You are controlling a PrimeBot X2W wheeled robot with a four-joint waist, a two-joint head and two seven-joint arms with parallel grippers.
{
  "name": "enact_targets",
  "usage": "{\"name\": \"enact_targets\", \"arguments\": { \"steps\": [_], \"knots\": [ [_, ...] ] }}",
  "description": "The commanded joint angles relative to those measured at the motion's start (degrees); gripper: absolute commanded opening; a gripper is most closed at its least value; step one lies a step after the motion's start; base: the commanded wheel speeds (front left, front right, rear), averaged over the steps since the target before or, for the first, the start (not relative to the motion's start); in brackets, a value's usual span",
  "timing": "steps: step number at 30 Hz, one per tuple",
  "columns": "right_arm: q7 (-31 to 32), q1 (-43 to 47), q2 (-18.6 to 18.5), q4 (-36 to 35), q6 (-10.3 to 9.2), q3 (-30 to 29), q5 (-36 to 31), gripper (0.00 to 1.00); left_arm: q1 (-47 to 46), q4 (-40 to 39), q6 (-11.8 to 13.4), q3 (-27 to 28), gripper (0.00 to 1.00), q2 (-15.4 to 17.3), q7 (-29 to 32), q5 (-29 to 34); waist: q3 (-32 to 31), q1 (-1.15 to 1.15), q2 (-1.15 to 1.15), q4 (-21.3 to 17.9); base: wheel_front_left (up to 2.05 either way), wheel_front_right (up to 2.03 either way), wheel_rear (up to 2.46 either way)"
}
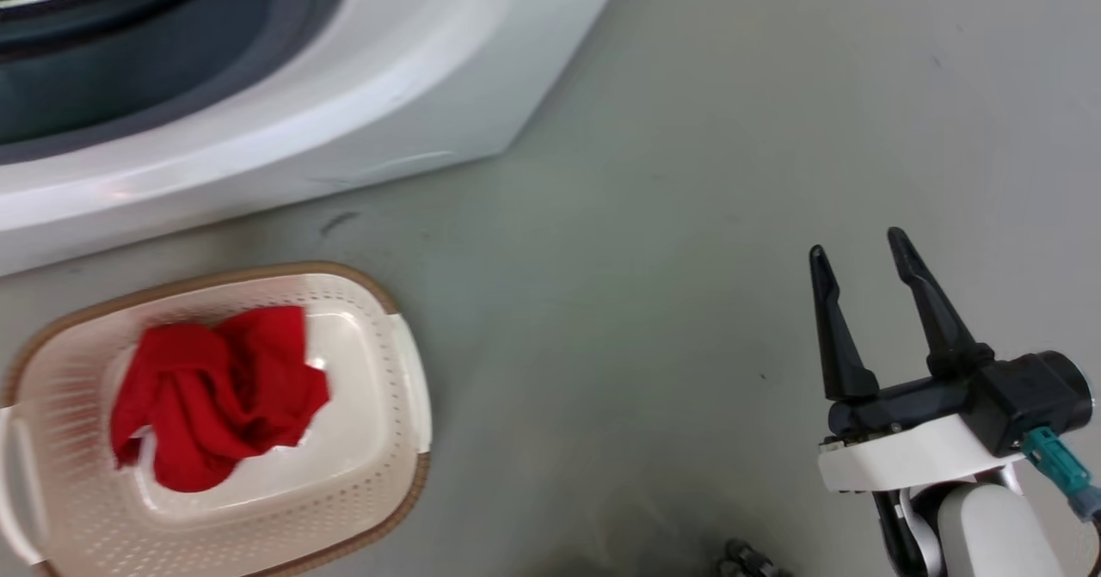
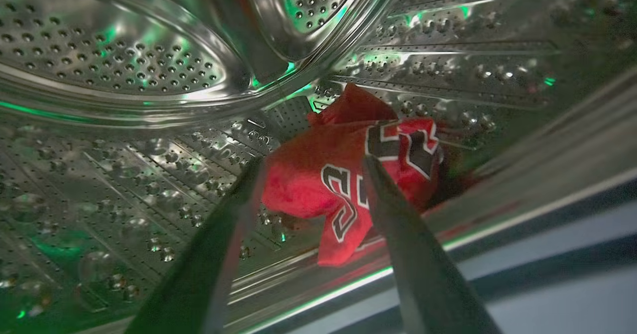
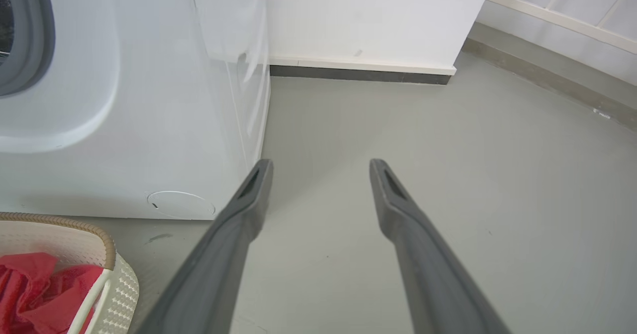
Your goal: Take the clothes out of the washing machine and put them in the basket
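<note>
A plain red garment (image 1: 217, 392) lies crumpled in the cream basket (image 1: 378, 465) on the floor in front of the white washing machine (image 1: 361, 104); the same garment (image 3: 30, 294) and basket (image 3: 107, 254) show at the lower left of the right wrist view. Inside the steel drum (image 2: 124, 65), a red jersey (image 2: 318, 179) with white-and-black lettering lies against the drum wall. My left gripper (image 2: 311, 162) is open, its fingers straddling the jersey without closing on it. My right gripper (image 1: 860, 250) hangs open over bare floor at the lower right, holding nothing.
A grey rubber ring (image 1: 172, 70) frames the washer opening. A white wall with a dark skirting (image 3: 358, 72) stands behind the machine. Grey floor (image 1: 688, 216) spreads to the right of the basket and washer.
</note>
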Motion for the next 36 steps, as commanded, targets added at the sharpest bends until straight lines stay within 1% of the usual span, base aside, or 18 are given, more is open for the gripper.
{"name": "enact_targets", "arguments": {
  "steps": [1, 3, 6, 11, 18, 22, 23, 24, 26, 30, 33, 36],
  "knots": [
    [-0.1, -0.7, 0.2, -0.2, -0.06, 0.5, 0.2, 1.0, -1.5, 0.7, 0.0, -0.5, 1.0, 0.5, 1.5, -0.3, 4.1, -0.01, 0.0, -4.1, 0.0, 0.0, 0.0],
    [-0.1, -0.8, 0.2, -0.4, -0.06, 1.7, 0.8, 1.0, -5.9, 2.2, 0.0, -0.9, 1.0, 1.3, 4.9, -1.1, 5.5, -0.01, 0.0, -5.4, 0.0, 0.0, 0.0],
    [-0.1, -1.0, 0.2, -0.8, -0.06, 3.1, 1.7, 1.0, -10.3, 5.4, 0.4, -0.3, 1.0, 1.0, 9.5, -2.4, 7.1, -0.01, 0.0, -7.1, 0.0, 0.0, 0.0],
    [-0.1, -0.8, 0.2, -1.5, -0.06, 3.9, 2.9, 1.0, -14.8, 10.5, 1.3, -1.0, 1.0, 1.7, 17.2, -2.4, 9.0, -0.01, 0.0, -9.0, 0.0, 0.0, 0.0],
    [-0.1, 0.2, 0.2, -2.1, -0.06, 4.1, 3.3, 1.0, -16.8, 14.0, 1.7, -3.2, 1.0, 1.2, 19.0, -0.4, 10.6, -0.01, 0.0, -8.8, 0.0, 0.0, 0.0],
    [-0.1, -0.1, 0.2, -2.3, -0.06, 4.2, 3.7, 1.0, -17.3, 16.1, 1.4, -4.5, 1.0, 0.8, 20.1, 0.1, 11.4, -0.01, 0.0, -8.7, 0.0, 0.0, 0.0],
    [-0.1, -0.2, 0.2, -2.4, -0.06, 4.3, 3.9, 1.0, -17.2, 16.5, 1.2, -4.8, 0.66, 0.6, 20.3, 0.0, 11.5, -0.01, 0.0, -8.7, 0.0, 0.0, 0.0],
    [-0.1, -0.4, 0.2, -2.4, -0.06, 4.3, 4.0, 1.0, -17.2, 16.9, 1.1, -4.9, 0.0, 0.4, 20.3, -0.2, 11.6, -0.01, 0.0, -8.6, 0.0, 0.0, 0.0],
    [-0.1, -0.7, 0.2, -2.3, -0.06, 4.5, 4.1, 1.0, -17.6, 17.3, 0.8, -5.5, 0.0, 0.3, 20.3, -0.2, 11.8, -0.01, 0.0, -8.6, 0.0, 0.0, 0.0],
    [-0.1, -1.8, 0.2, -1.9, -0.06, 4.7, 4.2, 1.0, -18.4, 17.5, 0.5, -5.9, 0.0, 1.2, 17.5, 0.1, 11.6, -0.01, 0.0, -8.6, 0.0, 0.0, 0.0],
    [-0.1, -2.4, 0.2, -1.5, -0.06, 5.1, 4.1, 1.0, -18.0, 17.8, 0.4, -6.1, 0.0, 2.2, 14.8, 0.1, 10.9, -0.01, 0.0, -8.7, 0.0, 0.0, 0.0],
    [-0.1, -2.9, 0.2, -1.3, -0.06, 4.5, 3.3, 1.0, -16.8, 18.3, 0.3, -6.1, 0.0, 1.8, 11.4, -0.6, 9.4, -0.01, 0.0, -7.7, 0.0, 0.0, 0.0]
  ]
}}
